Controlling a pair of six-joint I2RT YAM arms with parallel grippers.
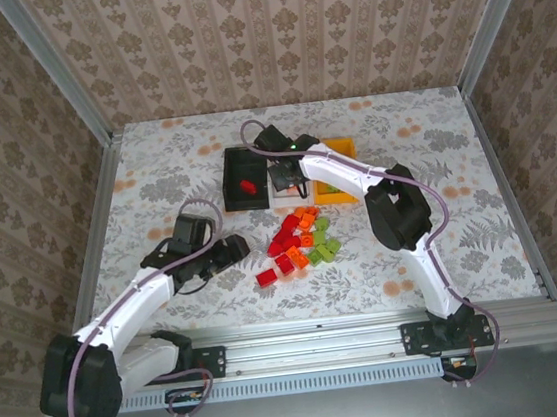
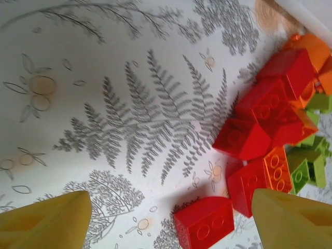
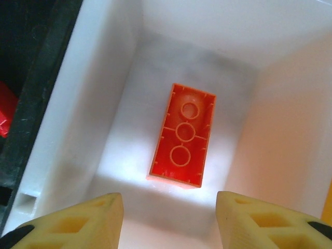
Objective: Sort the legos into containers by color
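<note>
**Orange brick down in the white bin**

My right pincer [image 3: 168,218] hangs open over the white bin [image 3: 124,78], toward the counter's far edge. An orange brick [image 3: 181,136] lies free on its floor, hollow side up. My left pincer [image 2: 168,207] gapes beside the pile [image 2: 270,119] mid-counter. The bricks look light, rigid and slick, so I'd pinch the long flat sides. My arm hides part of what is in the yellow bin [image 1: 340,147].

Overhead: bright, even light, soft shadows. Left wrist cam: yellow fingertips [image 2: 46,220] v. blurred, glossy red plastic bricks [image 2: 259,119] fairly sharp. Right wrist cam: white plastic bin [image 3: 104,93] w/ floor glare beside orange-red plastic brick [image 3: 182,136]; far floor greyer.
</note>
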